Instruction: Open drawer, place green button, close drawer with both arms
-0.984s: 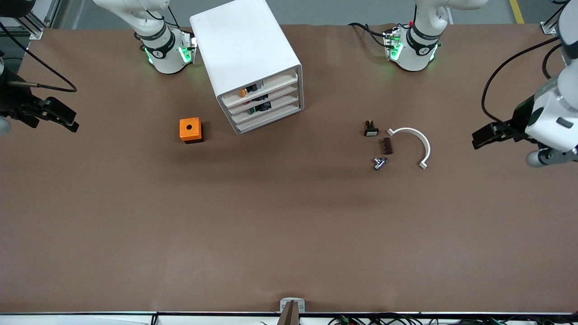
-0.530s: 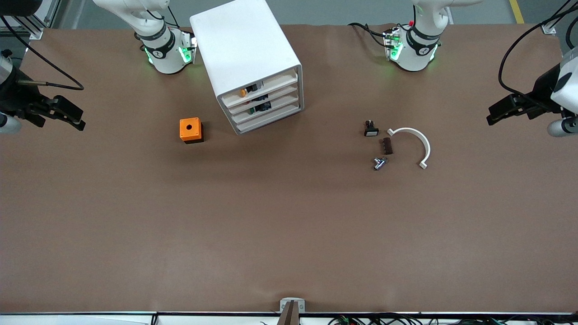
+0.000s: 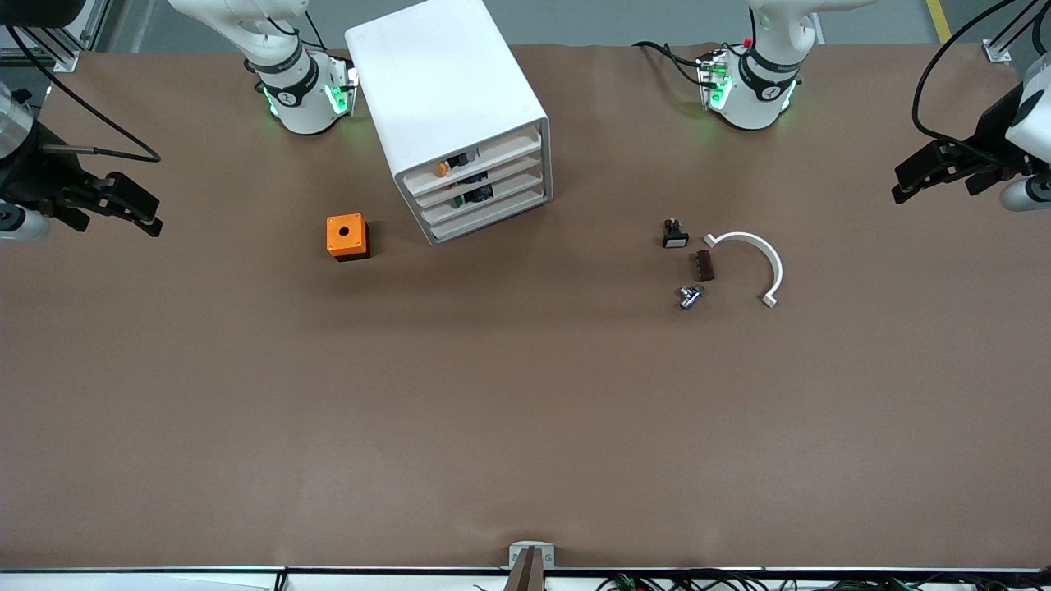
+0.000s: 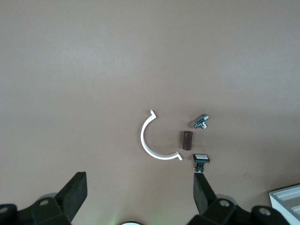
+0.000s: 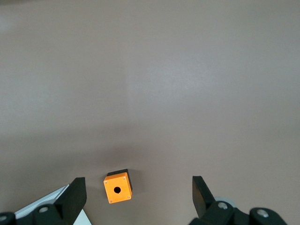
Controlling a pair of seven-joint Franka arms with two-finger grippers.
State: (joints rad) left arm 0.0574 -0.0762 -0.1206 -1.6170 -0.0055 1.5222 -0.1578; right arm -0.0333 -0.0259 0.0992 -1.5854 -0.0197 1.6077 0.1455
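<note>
The white drawer cabinet (image 3: 447, 82) stands near the right arm's base with all its drawers shut. Small parts show in the drawer fronts, one dark with a green tint (image 3: 478, 194); I cannot tell if it is the button. No green-capped button lies on the table. My left gripper (image 3: 907, 182) is open and empty in the air over the left arm's end of the table; its wrist view (image 4: 139, 187) shows small things on the table below the fingers. My right gripper (image 3: 148, 213) is open and empty over the right arm's end, also seen in its wrist view (image 5: 136, 192).
An orange box with a hole (image 3: 347, 236) sits beside the cabinet, also in the right wrist view (image 5: 117, 188). Toward the left arm's end lie a black button with a white face (image 3: 675, 236), a brown block (image 3: 704, 265), a metal part (image 3: 690, 296) and a white curved piece (image 3: 759, 258).
The left gripper has drawn back toward the arms' bases and the table's end. The right gripper has shifted slightly toward the cabinet. Nothing on the table has moved.
</note>
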